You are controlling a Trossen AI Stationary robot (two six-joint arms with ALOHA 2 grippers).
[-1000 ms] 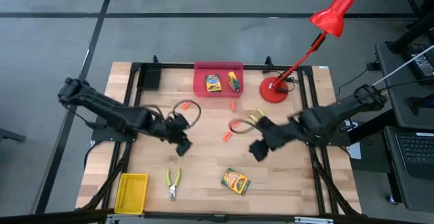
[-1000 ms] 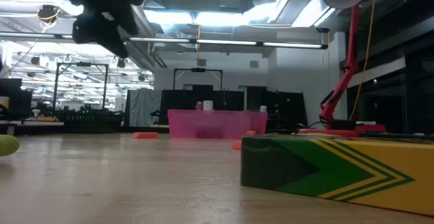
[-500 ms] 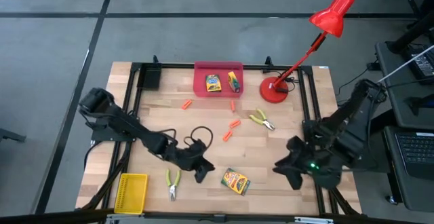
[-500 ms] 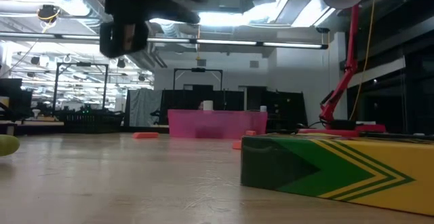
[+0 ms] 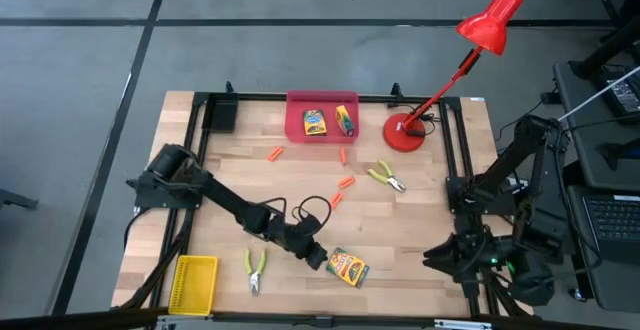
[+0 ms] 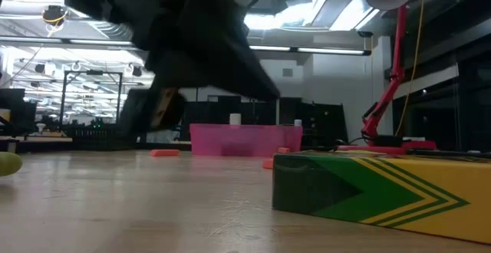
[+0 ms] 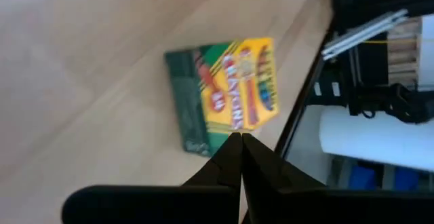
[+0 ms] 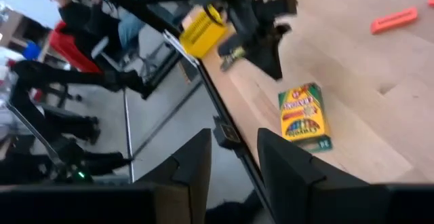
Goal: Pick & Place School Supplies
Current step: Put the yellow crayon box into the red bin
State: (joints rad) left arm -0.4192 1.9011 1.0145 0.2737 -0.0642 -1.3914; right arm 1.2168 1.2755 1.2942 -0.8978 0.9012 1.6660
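A yellow-and-green crayon box (image 5: 347,267) lies flat on the wooden table near its front edge; it also shows in the left wrist view (image 7: 227,95) and fills the low view's right (image 6: 376,188). My left gripper (image 5: 318,260) is shut and low over the table just left of the box; its tips (image 7: 241,137) point at the box's near edge, and a small gap shows from the right wrist view (image 8: 274,68). Two more crayon boxes (image 5: 315,122) lie in the pink tray (image 5: 322,98). Orange sticks (image 5: 346,183) lie scattered mid-table. My right gripper (image 8: 234,159) hangs open, high over the near right corner.
Green-handled pliers (image 5: 255,268) lie near the front left, with a second pair (image 5: 387,177) mid-right. A yellow basket (image 5: 195,280) sits at the front left corner and a red desk lamp (image 5: 405,130) at the back right. A black cable loops by the left wrist (image 5: 315,208).
My left gripper has travelled from the table's middle left toward the near edge and rightward, sinking down beside the crayon box. My right gripper has swung from the table's middle right back toward the near right corner. The objects on the table have stayed put.
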